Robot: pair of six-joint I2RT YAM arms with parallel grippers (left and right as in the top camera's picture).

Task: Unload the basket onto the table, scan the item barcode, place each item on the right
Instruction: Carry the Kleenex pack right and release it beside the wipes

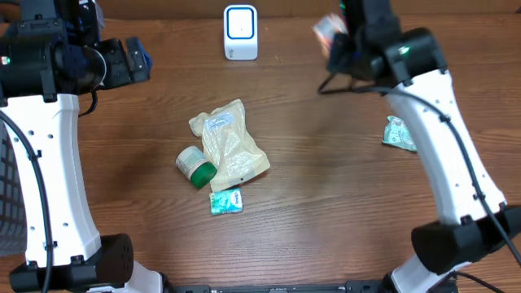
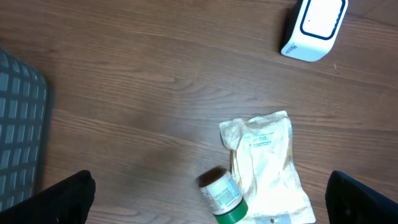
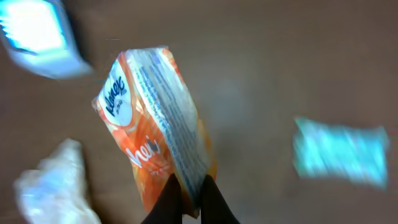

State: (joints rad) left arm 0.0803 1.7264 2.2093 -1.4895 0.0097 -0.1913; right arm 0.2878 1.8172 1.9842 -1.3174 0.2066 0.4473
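An orange and white tissue pack hangs in the air, with my right gripper shut on its lower edge. From overhead the pack is at the back of the table, right of the white barcode scanner. In the right wrist view the scanner is a blur at the upper left, apart from the pack. My left gripper is at the far left with nothing in it. In its own view the left gripper stands wide open above the table.
A cream pouch, a white bottle with a green cap and a teal packet lie mid-table. Another green packet lies at the right. A grey basket stands at the left edge.
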